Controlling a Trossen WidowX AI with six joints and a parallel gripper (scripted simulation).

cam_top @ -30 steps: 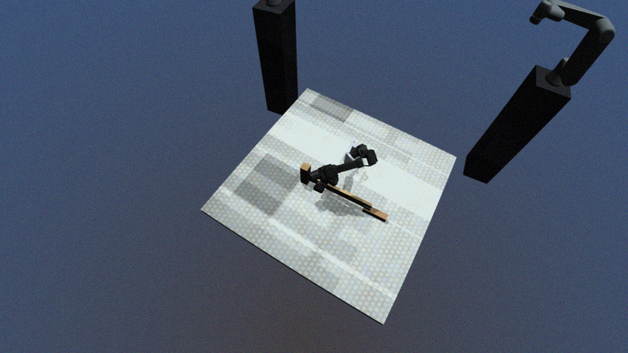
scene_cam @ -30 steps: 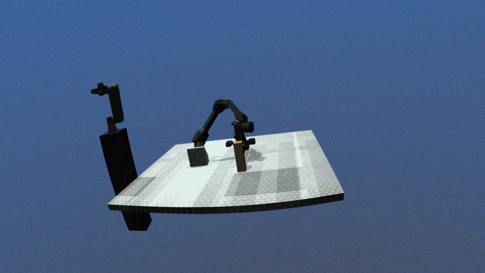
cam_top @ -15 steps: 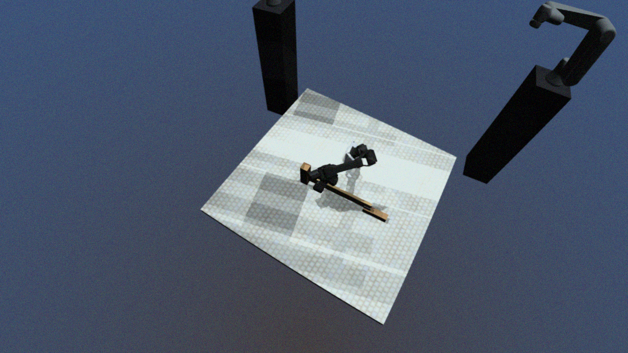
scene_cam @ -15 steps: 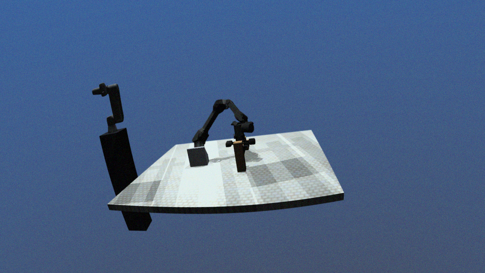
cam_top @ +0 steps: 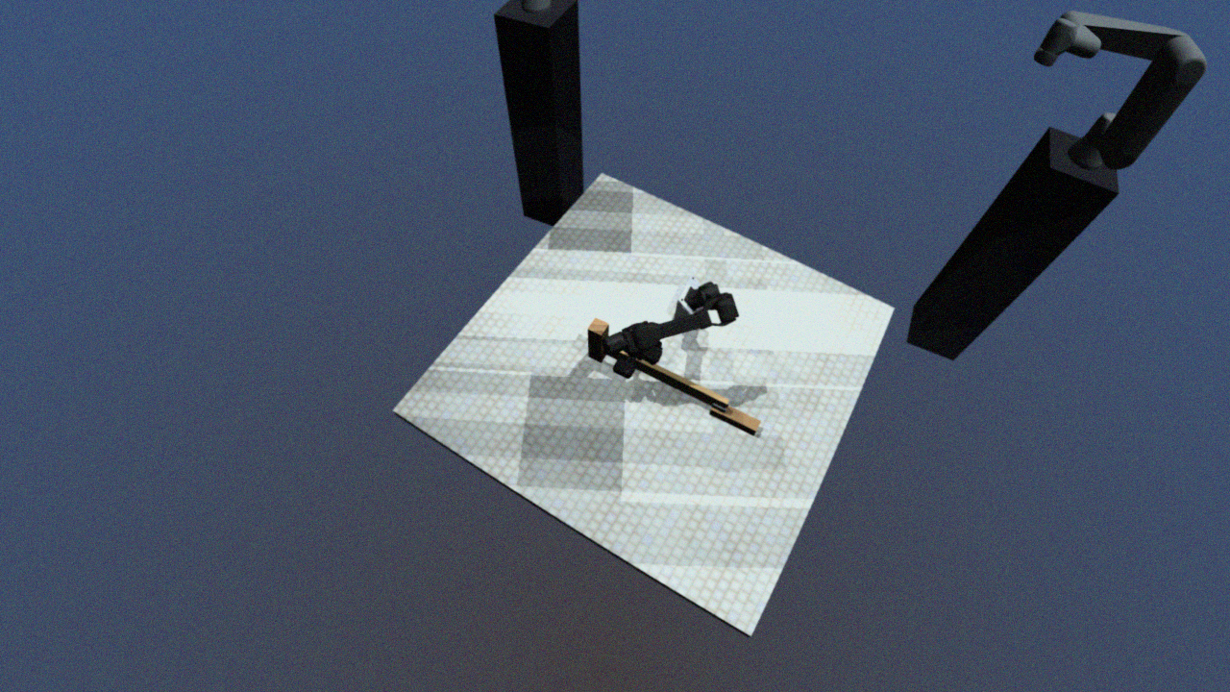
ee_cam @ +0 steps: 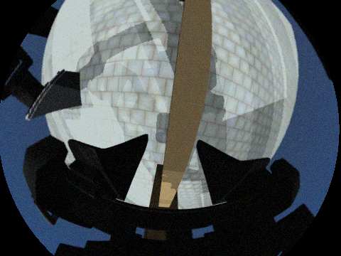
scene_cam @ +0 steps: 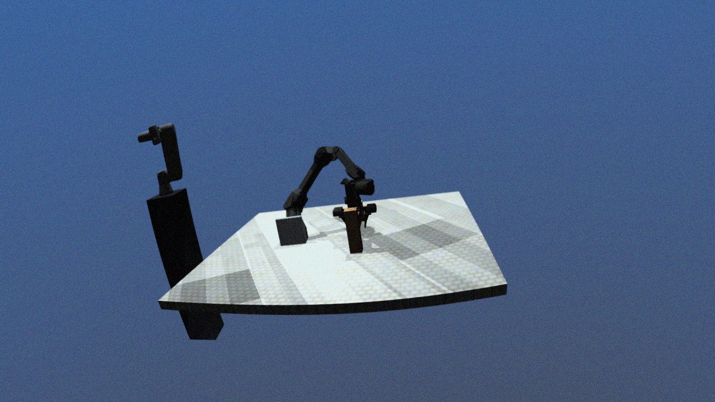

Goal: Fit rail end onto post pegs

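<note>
Gripper (ee_cam: 166,166): fingers spread wide, one on each side of the rail, gaps showing on both sides; holds nothing.
Rail (cam_top: 679,385): long wooden bar, near end up against the post (cam_top: 597,335), far end at the footboard block (cam_top: 738,419); appears level in the top view.
Pegs: hidden behind the rail end; full seating cannot be confirmed.
Table (scene_cam: 409,269): bears post, block and arm base.
Progress, by judgement: fitting looks done and release just made. Remaining: lift the arm away without nudging the rail.
</note>
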